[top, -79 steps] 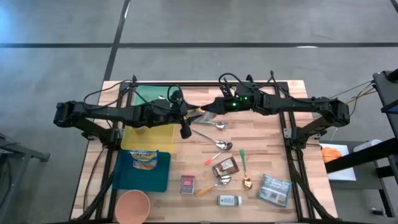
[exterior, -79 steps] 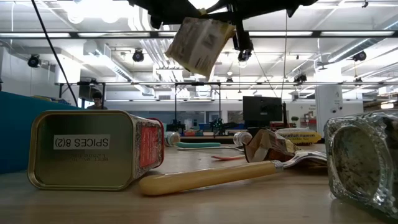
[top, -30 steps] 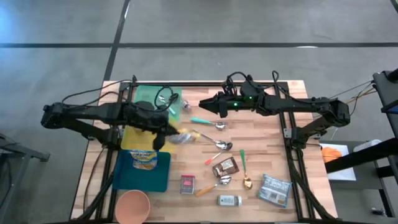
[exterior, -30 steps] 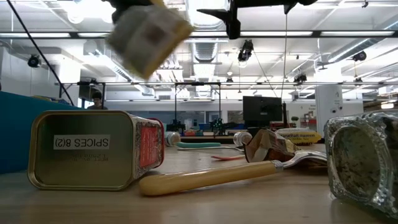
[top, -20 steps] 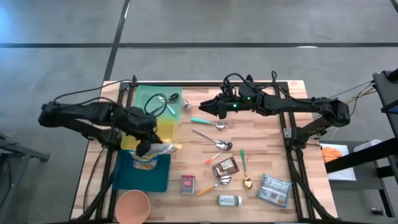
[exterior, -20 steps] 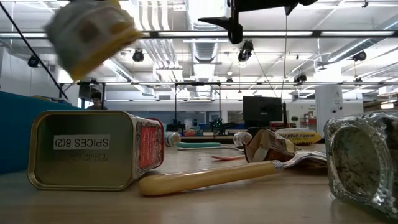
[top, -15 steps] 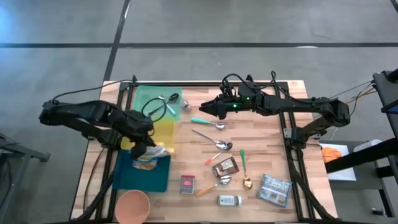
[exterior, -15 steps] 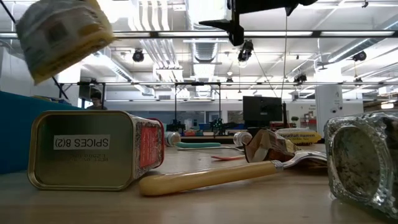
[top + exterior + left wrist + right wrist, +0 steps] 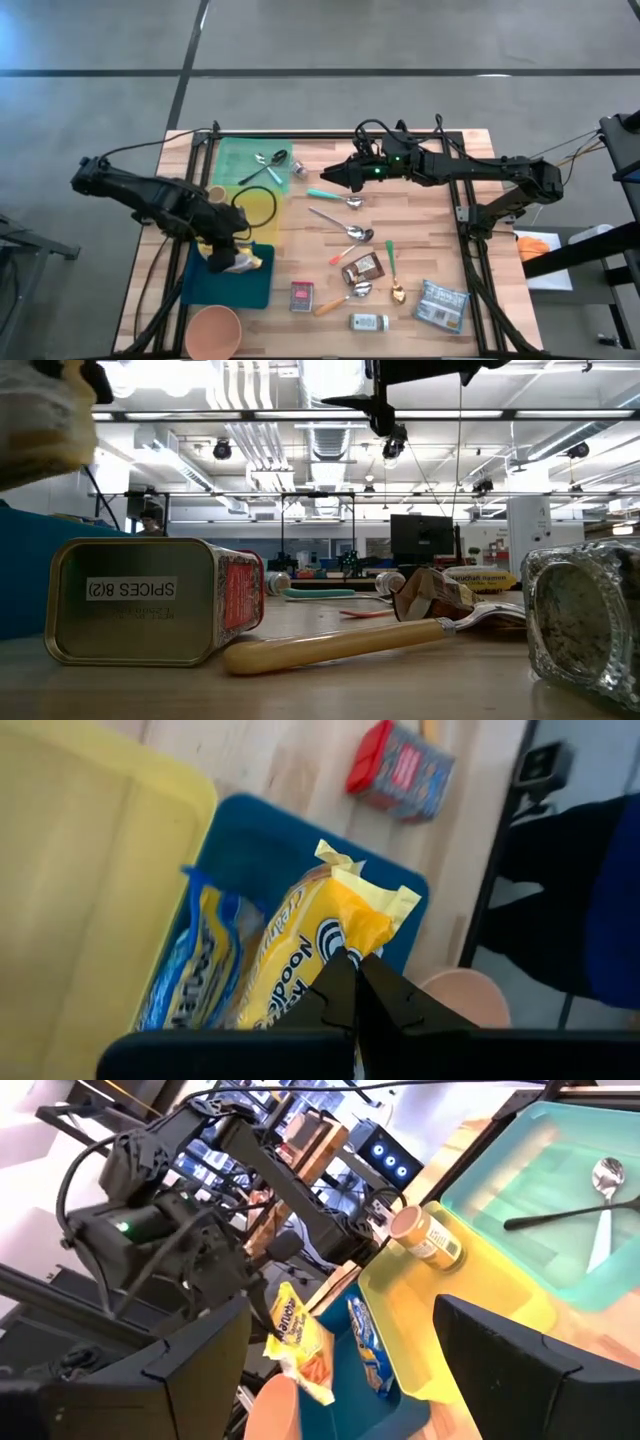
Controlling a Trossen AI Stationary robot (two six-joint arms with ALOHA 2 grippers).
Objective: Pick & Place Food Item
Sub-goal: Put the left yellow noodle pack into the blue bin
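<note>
The left gripper (image 9: pixel 232 259) has its 2 fingers (image 9: pixel 338 992) clamped on the top edge of a yellow noodle packet (image 9: pixel 305 952), hanging it just above the blue tray (image 9: pixel 228 290). The right gripper (image 9: pixel 325 176), fingers spread and empty, waits above the table (image 9: pixel 425 235).

left arm (image 9: pixel 150 195): matte black, jointed segments, shown at the left of the high view
right arm (image 9: pixel 470 170): matte black, long slim links, at the upper right of the high view
cables: thin black wires loop over both arms near the wrists
indicator: a small green light glows on the right arm's wrist housing (image 9: pixel 378 170)
left gripper (image 9: pixel 358 982): 2 flat black fingers, angular tips with small notches
right gripper (image 9: pixel 340 1365): 2 broad black plates with plain square edges
mounts: black metal frames at both table sides
</note>
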